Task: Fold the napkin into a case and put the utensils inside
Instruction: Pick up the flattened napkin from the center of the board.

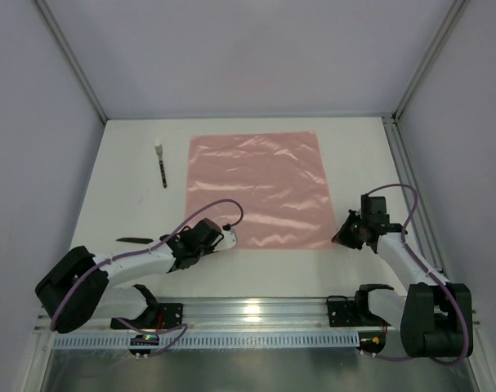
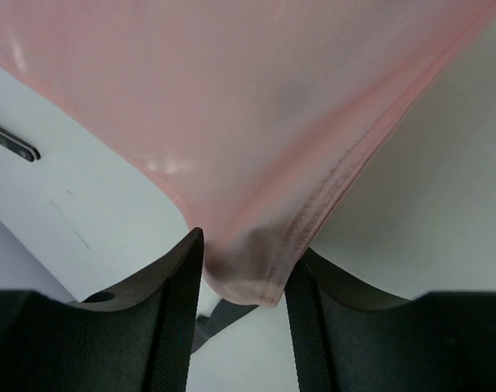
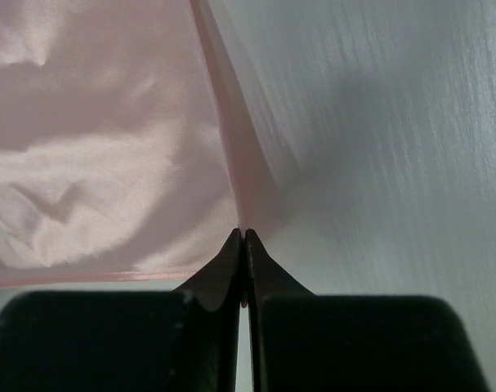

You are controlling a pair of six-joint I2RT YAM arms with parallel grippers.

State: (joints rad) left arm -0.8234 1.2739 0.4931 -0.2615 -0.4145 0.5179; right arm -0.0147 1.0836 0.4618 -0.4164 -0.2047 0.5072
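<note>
The white table (image 1: 133, 196) carries a pink napkin (image 1: 256, 188), spread flat and unfolded ahead of both grippers, between them. The right gripper (image 3: 244, 235) sits at the napkin's near right corner. Its jaws are pressed together on the cloth's edge, which rises in a small ridge just ahead of the fingertips. The left gripper (image 2: 248, 253) is at the near left corner, its jaws partly open with the hemmed corner lying in the gap between them, not clamped. One black utensil (image 1: 161, 163) lies well ahead and left of the left gripper, apart from the napkin. The other utensil (image 1: 135, 240) lies to that gripper's left, beside its arm.
</note>
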